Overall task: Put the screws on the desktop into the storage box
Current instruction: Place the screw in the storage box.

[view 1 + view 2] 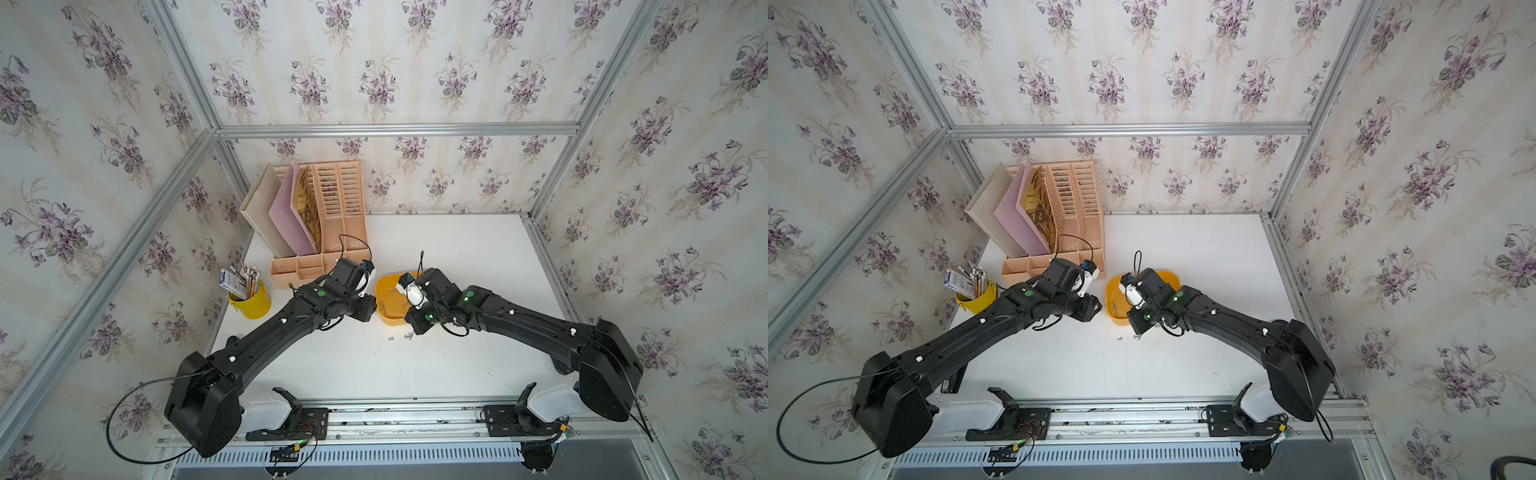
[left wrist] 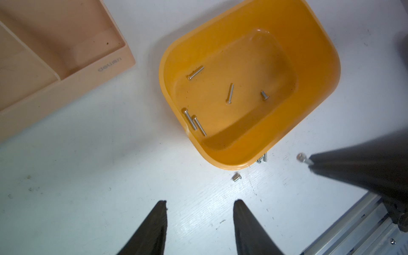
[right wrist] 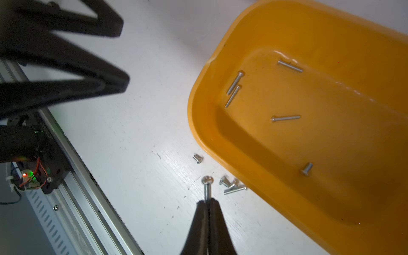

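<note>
right wrist view, right gripper (image 3: 207, 201) clenched on one screw (image 3: 207, 187) beside yellow box (image 3: 198, 123), five screws (image 3: 286, 118) lay inside, left gripper (image 2: 199, 202) released and empty over desktop (image 2: 88, 176)

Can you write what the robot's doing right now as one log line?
right end effector: shut on screw | left end effector: open, empty | storage box: five screws inside | desktop: loose screws beside box
</note>
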